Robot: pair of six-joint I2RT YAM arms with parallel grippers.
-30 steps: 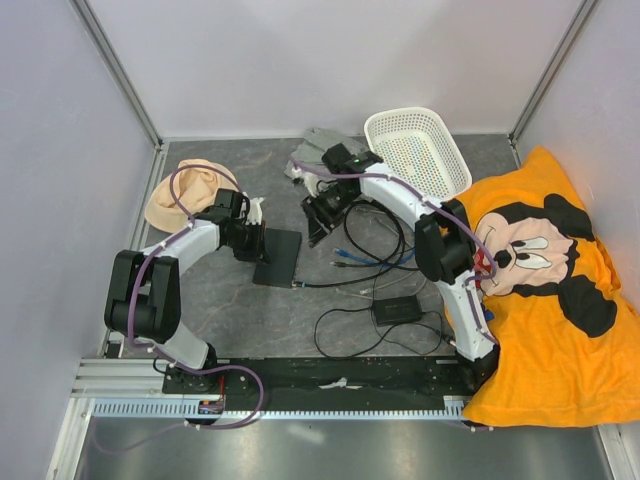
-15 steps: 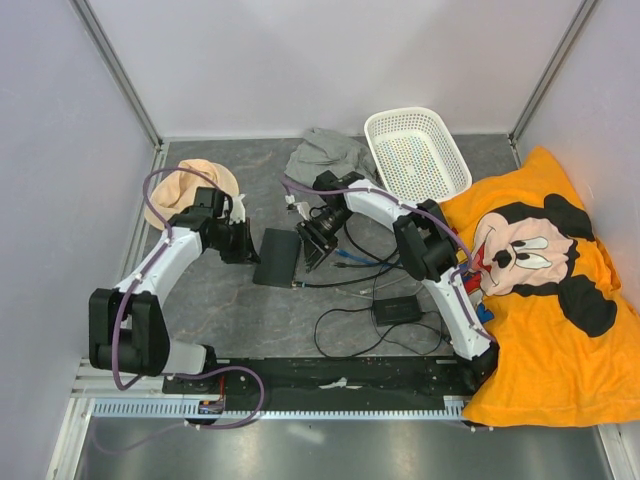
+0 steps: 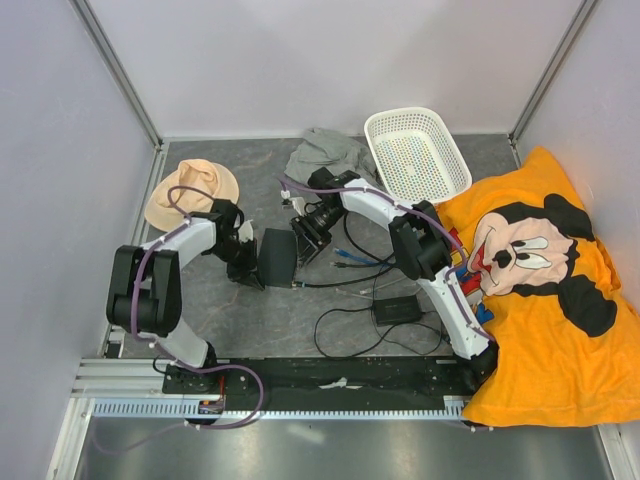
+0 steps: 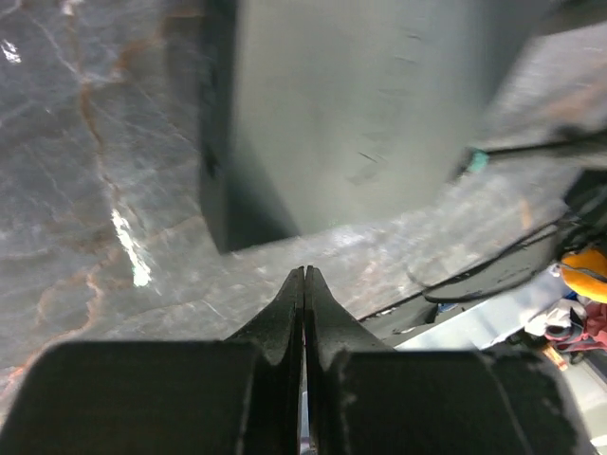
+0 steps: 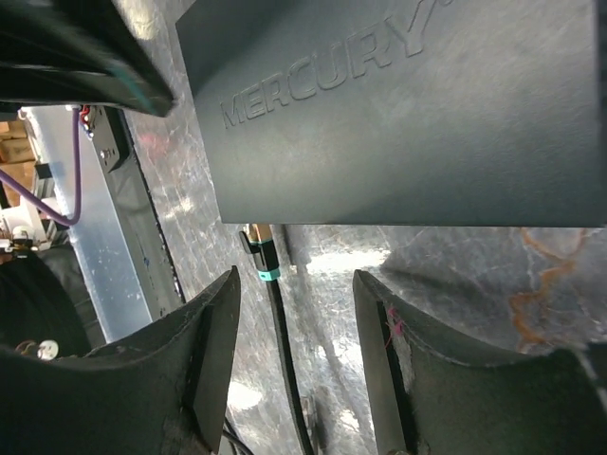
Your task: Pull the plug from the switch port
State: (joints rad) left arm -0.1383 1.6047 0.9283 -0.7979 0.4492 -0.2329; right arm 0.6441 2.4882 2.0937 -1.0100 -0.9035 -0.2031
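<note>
Two grippers flank the switch (image 3: 277, 257): left gripper (image 4: 303, 284) pinched closed, empty; right gripper (image 5: 296, 327) spread wide over the plug (image 5: 254, 248) in its near edge. Pinch the plug's stiff body, not the limp cable (image 5: 287, 370); the switch may slide.

Cropped by the top and right edges at the right wrist, blurred and cropped at the left wrist: switch box (image 5: 408, 114). Hidden under its lower edge: switch port, plug (image 5: 258, 245) seemingly seated there. From above, both too small to tell.
</note>
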